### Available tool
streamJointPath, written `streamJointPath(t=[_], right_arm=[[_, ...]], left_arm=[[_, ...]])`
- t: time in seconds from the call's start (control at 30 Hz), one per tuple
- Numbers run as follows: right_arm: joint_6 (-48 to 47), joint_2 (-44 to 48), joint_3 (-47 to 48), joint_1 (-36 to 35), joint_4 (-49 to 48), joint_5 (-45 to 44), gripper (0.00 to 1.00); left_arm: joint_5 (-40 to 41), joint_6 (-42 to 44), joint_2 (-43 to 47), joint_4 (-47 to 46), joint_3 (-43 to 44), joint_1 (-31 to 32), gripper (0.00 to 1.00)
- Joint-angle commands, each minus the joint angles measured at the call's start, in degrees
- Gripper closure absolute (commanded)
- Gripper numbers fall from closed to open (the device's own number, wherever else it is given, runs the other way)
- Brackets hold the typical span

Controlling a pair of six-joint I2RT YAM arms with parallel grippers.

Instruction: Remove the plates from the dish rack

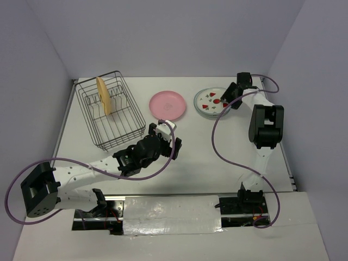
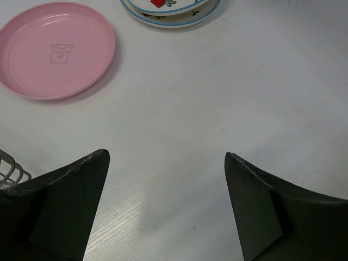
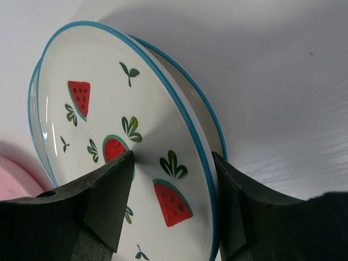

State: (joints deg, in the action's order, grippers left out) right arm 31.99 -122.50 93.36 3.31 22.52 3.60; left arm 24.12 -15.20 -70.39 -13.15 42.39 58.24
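Observation:
The dish rack (image 1: 111,114) stands at the back left with a yellow-orange plate (image 1: 104,95) upright in it. A pink plate (image 1: 168,104) (image 2: 54,49) lies flat on the table to its right. Further right lies the white plate with red watermelon marks (image 1: 212,102) (image 3: 119,136). My right gripper (image 1: 228,99) (image 3: 173,156) is open and straddles that plate's right rim, one finger over its face and the other outside. A second blue rim (image 3: 209,117) shows under the plate. My left gripper (image 1: 166,133) (image 2: 166,154) hangs open over bare table just in front of the pink plate.
A corner of the rack's wire (image 2: 11,169) shows beside my left finger. Purple walls close in the table at the back and sides. Purple cables (image 1: 217,141) loop over the near half of the table.

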Motion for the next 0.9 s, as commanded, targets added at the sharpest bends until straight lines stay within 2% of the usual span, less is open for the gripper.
streamJointPath(t=[0.0,0.23,0.3,0.87], right_arm=[[-2.1,1.12,1.56,-0.41,4.36,-5.53,0.37],[-3.25,0.85,3.76,-0.94,8.59,-8.6,0.34],[-3.42,1.47,3.49,-1.03,8.76,-9.13,0.27],[-3.86,-1.6,6.74,-1.64,10.7,-10.19,0.26]], left_arm=[[0.4,-0.09,1.66,-1.53,1.47,-0.14,0.01],[2.07,0.26,1.92,-1.18,1.38,-0.14,0.01],[2.25,0.35,2.19,-1.35,1.29,-0.14,0.01],[3.65,0.88,2.28,-1.62,0.94,-0.05,0.01]])
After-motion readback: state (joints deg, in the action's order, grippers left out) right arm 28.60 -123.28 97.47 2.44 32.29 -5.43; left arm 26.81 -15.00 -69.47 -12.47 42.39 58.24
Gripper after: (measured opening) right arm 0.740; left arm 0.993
